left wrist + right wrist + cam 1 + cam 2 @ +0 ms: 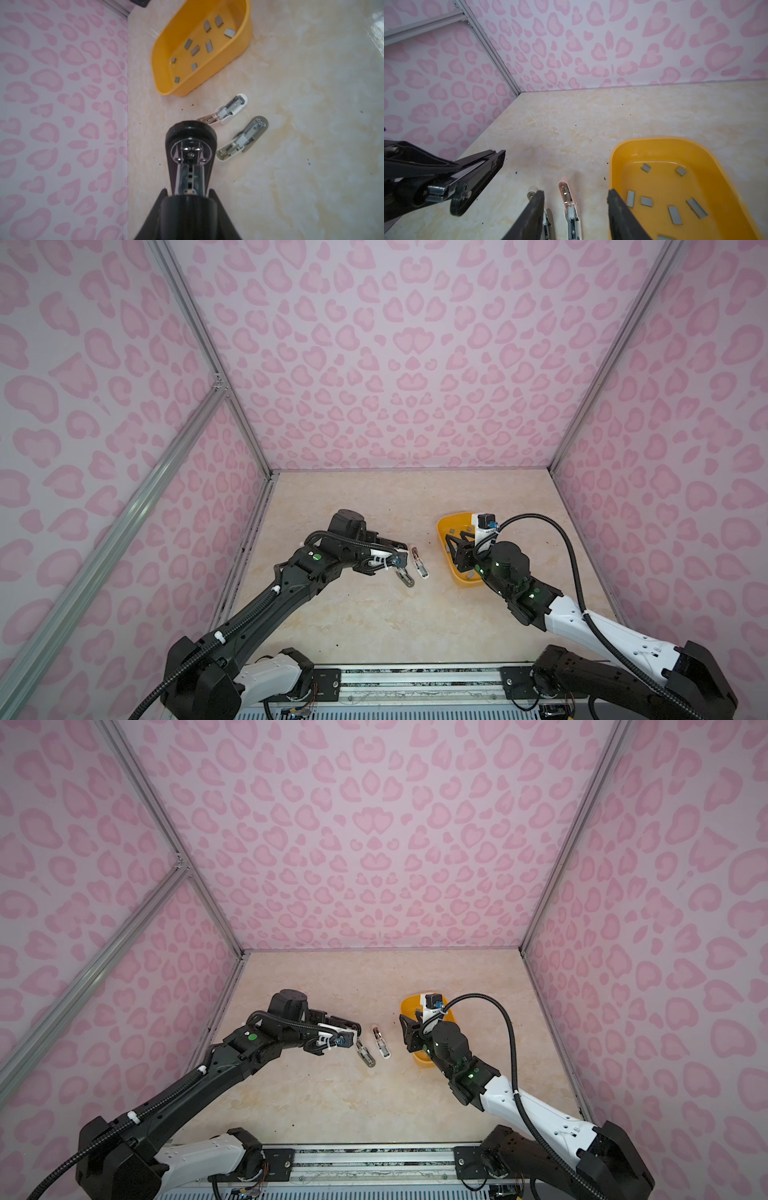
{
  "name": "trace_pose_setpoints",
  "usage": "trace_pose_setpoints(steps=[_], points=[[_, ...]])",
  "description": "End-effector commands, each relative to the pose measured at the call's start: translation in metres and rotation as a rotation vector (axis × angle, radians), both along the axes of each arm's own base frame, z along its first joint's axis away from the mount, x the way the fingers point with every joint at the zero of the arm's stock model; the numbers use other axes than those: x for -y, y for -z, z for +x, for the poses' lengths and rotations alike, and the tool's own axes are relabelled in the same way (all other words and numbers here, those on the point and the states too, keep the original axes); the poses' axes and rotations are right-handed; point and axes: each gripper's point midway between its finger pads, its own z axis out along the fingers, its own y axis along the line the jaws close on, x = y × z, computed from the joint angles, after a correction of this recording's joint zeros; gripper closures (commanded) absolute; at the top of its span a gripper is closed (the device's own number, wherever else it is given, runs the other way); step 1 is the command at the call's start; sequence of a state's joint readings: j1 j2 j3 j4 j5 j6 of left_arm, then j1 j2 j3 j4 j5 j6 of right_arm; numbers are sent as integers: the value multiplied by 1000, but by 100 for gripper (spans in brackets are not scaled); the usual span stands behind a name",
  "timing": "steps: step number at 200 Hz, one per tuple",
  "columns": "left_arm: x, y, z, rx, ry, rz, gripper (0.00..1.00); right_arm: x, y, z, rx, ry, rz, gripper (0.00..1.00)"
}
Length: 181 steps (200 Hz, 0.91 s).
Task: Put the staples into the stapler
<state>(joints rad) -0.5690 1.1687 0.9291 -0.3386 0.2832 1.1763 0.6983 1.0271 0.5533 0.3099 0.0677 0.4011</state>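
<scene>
Currently staples (646, 201) (in tray (612, 158)) sit beside R gripper (575, 191).

Beige marbled table (374, 614), bearing a yellow tray (446, 524); just left of the tray, a white stapler (419, 564) beside a grey stapler (406, 578).

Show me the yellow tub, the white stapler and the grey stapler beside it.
yellow plastic tub (182, 31): left wrist view, bare inner wall.
small white stapler (224, 112): left wrist view, metal middle.
small grey stapler (242, 140): left wrist view, metal middle.
</scene>
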Motion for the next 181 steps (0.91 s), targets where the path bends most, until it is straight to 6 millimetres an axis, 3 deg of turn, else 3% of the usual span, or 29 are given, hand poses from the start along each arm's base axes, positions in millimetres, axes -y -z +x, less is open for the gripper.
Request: trace_pose_setpoints(steps=[1,47,70,114,149,181], points=[[20,-33,2,-1,-18,-223,96,-27,-13,-13,37,-169,64,52],[31,-13,0,-67,-19,-187,96,-58,-18,-29,58,-351,128,53],[35,1,-1,-81,-16,-136,97,-72,-21,-40,78,-426,136,48],[37,-4,-2,-71,-13,-160,96,-78,-22,-47,95,-434,112,48],[39,-5,-2,-84,-9,-156,96,-76,-4,-37,52,-380,83,51],[37,-16,-7,-61,5,-177,96,-89,13,-32,-6,-402,67,52]])
